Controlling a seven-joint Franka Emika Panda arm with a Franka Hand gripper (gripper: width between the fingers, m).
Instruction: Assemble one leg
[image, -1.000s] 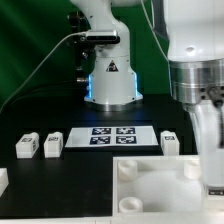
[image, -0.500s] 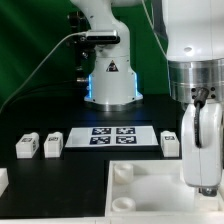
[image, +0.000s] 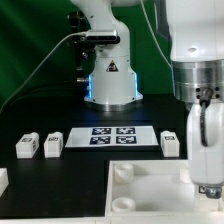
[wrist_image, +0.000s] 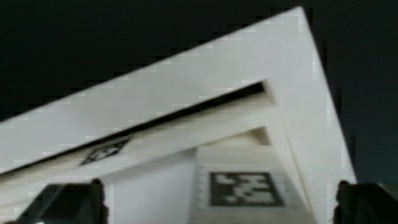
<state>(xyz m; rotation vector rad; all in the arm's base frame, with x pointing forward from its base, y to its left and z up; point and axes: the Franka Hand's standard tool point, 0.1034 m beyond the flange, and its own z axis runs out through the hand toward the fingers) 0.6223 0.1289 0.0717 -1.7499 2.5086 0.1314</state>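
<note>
Three small white tagged legs stand on the black table in the exterior view: two at the left (image: 26, 146) (image: 53, 144) and one right of the marker board (image: 170, 143). Another white piece (image: 3, 180) shows partly at the left edge. My gripper (image: 208, 187) hangs low over the right part of the large white tray-like piece (image: 150, 185). In the wrist view the gripper (wrist_image: 214, 212) is open. Its dark fingers (wrist_image: 64, 205) stand wide apart over that white piece (wrist_image: 214, 110), which carries a tag (wrist_image: 240, 187). A leg shows between the fingers in the wrist view.
The marker board (image: 112, 137) lies flat behind the tray-like piece. The robot base (image: 110, 85) stands at the back centre with cables and a green backdrop behind. The tray-like piece has round corner sockets (image: 122, 171).
My gripper has opened over the right part of the tray-like piece, then shifted slightly to the exterior view's right. The legs have not moved.
</note>
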